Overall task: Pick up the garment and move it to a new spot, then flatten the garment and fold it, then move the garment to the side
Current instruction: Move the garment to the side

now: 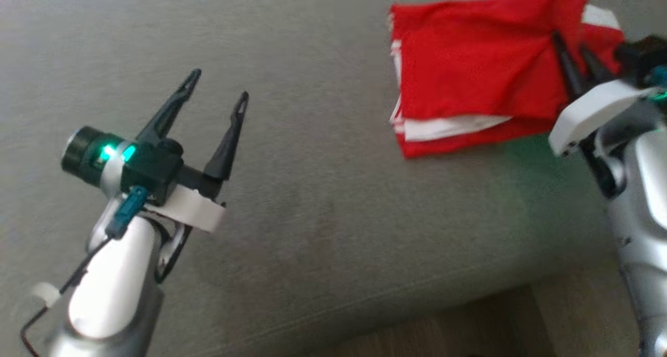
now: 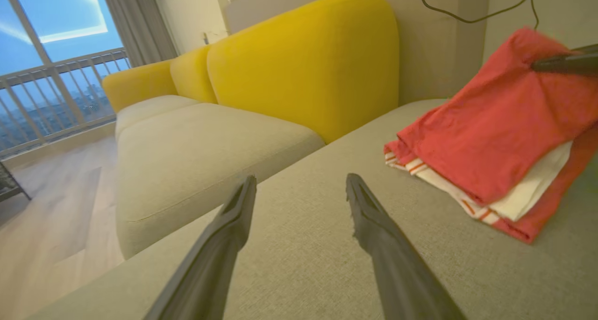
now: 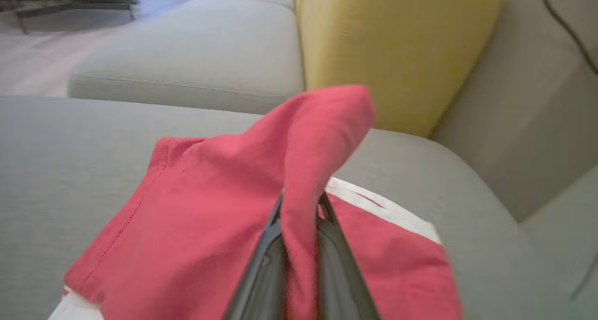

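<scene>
The garment (image 1: 479, 70) is red with white parts, folded into a thick stack at the upper right of the grey sofa seat. It also lies at the right of the left wrist view as the garment (image 2: 495, 138). My right gripper (image 1: 573, 41) is shut on a pinch of the red cloth near the stack's right side, lifting that part. Seen from the right wrist, a fold of the garment (image 3: 322, 138) rises between the two dark fingers (image 3: 266, 254). My left gripper (image 1: 219, 86) hovers open over bare seat to the left, holding nothing; its fingers (image 2: 233, 217) stand wide apart.
A grey sofa seat (image 1: 323, 190) carries everything; its front edge runs along the lower right, with wooden floor (image 1: 469, 325) beyond. Yellow back cushions (image 2: 303, 63) stand behind the seat. A black cable (image 2: 467, 16) hangs on the wall. A window with railing (image 2: 46, 77) lies far left.
</scene>
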Tool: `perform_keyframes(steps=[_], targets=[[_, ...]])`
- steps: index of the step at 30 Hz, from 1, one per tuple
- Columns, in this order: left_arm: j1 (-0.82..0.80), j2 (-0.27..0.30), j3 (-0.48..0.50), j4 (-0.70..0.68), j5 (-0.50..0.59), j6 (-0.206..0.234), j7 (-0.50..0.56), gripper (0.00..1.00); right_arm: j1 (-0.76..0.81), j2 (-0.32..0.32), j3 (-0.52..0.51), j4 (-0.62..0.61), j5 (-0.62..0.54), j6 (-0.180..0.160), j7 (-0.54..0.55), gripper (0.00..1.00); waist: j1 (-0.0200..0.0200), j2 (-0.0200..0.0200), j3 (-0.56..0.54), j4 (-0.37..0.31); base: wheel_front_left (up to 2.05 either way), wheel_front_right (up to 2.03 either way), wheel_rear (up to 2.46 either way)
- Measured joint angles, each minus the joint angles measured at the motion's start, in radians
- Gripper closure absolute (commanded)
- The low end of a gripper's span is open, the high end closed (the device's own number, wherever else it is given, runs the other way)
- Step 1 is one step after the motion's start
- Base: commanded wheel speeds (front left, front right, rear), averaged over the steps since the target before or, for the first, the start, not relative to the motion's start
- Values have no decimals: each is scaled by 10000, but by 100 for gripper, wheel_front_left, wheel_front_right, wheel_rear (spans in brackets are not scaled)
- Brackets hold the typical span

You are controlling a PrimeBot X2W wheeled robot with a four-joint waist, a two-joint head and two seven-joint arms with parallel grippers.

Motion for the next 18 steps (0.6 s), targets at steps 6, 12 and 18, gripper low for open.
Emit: perform_keyframes(steps=[6,12,18], targets=[[-257,522,-234,230,-259,-61,2,0,-650,4,-815,786,-146,0,-190,100,-1,0,747,-1059,0,0,0],[-233,815,-284,196,-443,-61,15,0,-1263,341,-1492,1653,-351,0,-738,13,-1,0,1385,-1849,0,0,0],[-216,884,-284,88,-593,-36,104,0,-1544,696,-2027,2111,-807,0,-1271,0,0,0,1673,-2097,0,0,0]])
